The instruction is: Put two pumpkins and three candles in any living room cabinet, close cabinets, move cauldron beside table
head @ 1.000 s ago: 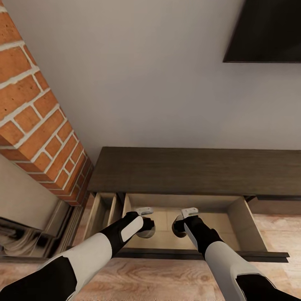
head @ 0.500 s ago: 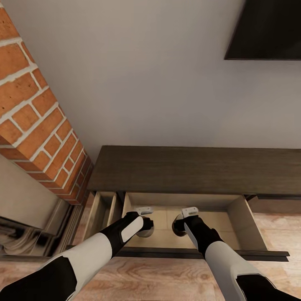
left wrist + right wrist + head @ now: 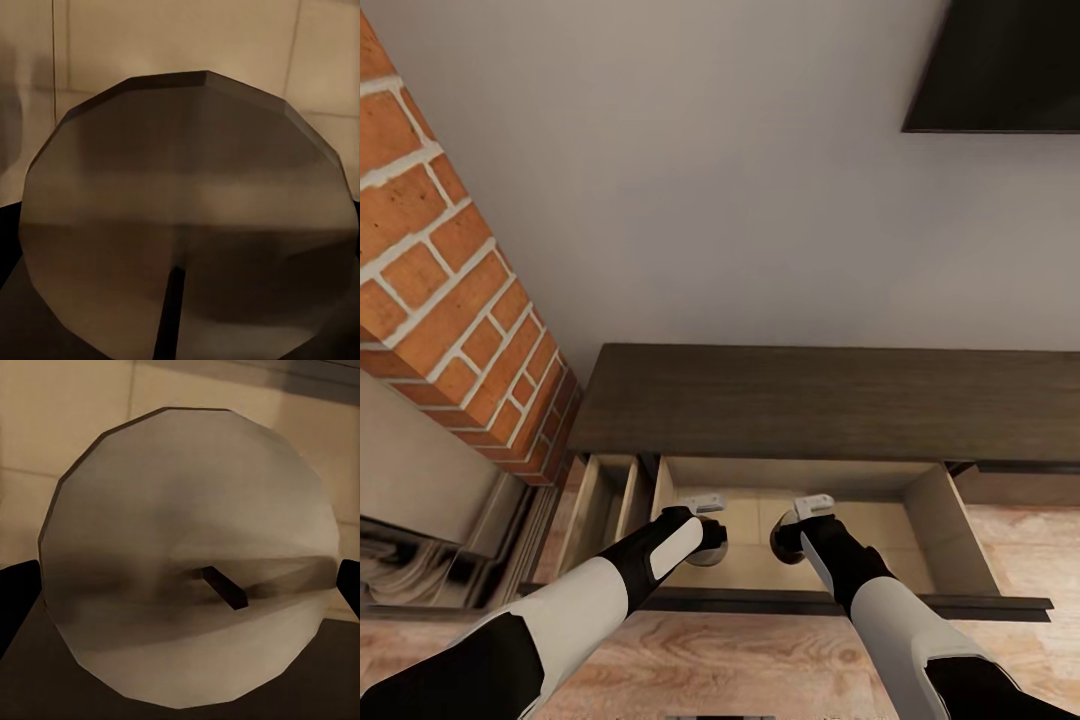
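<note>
The dark-brown cabinet [image 3: 810,400] stands against the wall with one wide drawer [image 3: 925,520] pulled out, pale wood inside. Both arms reach down into this drawer. My left gripper [image 3: 703,527] is shut on a stubby candle [image 3: 715,552], whose flat top and dark wick [image 3: 171,307] are close up in the left wrist view. My right gripper [image 3: 800,527] is shut on a second candle [image 3: 780,545]. Its pale top [image 3: 187,555] sits between the dark fingertips [image 3: 15,600]. Both candles hang just above the drawer floor. No pumpkins or cauldron are visible.
A narrow compartment [image 3: 605,500] at the cabinet's left end also stands open. A red brick column [image 3: 450,280] rises at the left with grey stepped moulding [image 3: 420,520] at its foot. A dark screen [image 3: 1000,60] hangs on the wall above. The drawer front [image 3: 960,605] juts over the wood floor.
The head view has drifted slightly, so the cabinet and wall sit a little higher in the picture. Both arms and their candles hold the same place in the drawer.
</note>
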